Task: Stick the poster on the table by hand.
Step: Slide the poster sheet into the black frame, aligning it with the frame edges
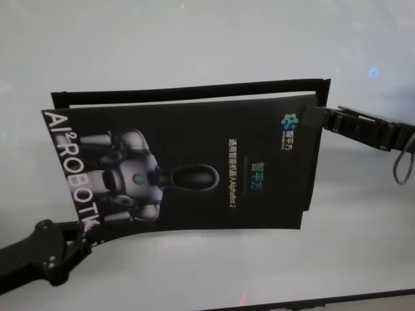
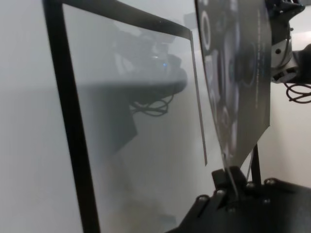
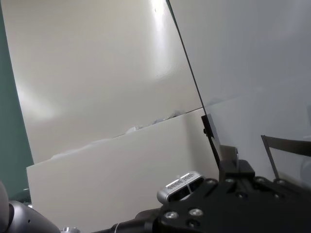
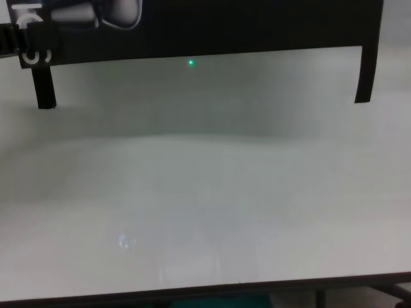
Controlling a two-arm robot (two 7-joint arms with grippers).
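The poster (image 1: pixel 194 168), a black glossy sheet with a grey-white robot picture and white letters, hangs above the white table (image 1: pixel 194 39). It is held at two opposite corners. My left gripper (image 1: pixel 83 234) is shut on the near left corner by the big white letters, and the left wrist view shows the sheet's edge (image 2: pixel 238 73) pinched in that gripper (image 2: pixel 228 187). My right gripper (image 1: pixel 319 116) is shut on the far right corner beside the logo. In the chest view the poster (image 4: pixel 225 25) fills the top, clear of the table (image 4: pixel 205 192).
Narrow black strips (image 1: pixel 188 91) form an outline on the table under and behind the poster (image 2: pixel 68 121), their near ends showing in the chest view (image 4: pixel 43 90). A cable loop (image 1: pixel 403 165) hangs from the right arm. The table's dark front edge (image 4: pixel 205 292) runs close by.
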